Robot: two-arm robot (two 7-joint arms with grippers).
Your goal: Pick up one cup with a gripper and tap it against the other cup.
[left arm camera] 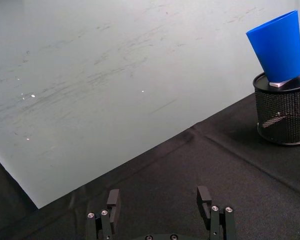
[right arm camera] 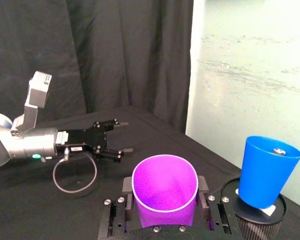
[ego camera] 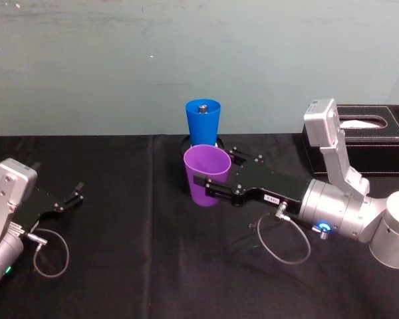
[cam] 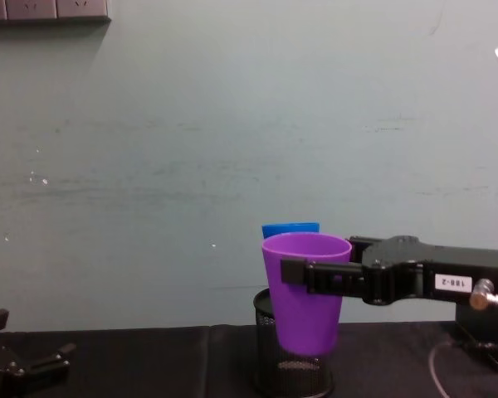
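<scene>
Right gripper (ego camera: pixel 211 187) clamped purple cup (ego camera: pixel 205 166), held just in front of blue cup (ego camera: pixel 203 125), left gripper (ego camera: pixel 76 194) sat well left of it, fingers apart

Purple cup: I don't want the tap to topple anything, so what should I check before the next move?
1. Grip of right hand on purple cup: ok, fingers on both sides.
2. Lift of purple cup off table: ok.
3. Gap between purple cup and blue cup: ok, apart.
4. Seating of blue cup on mesh holder: resting on top.
5. Position of left hand: ok, open, parked at the left.
</scene>
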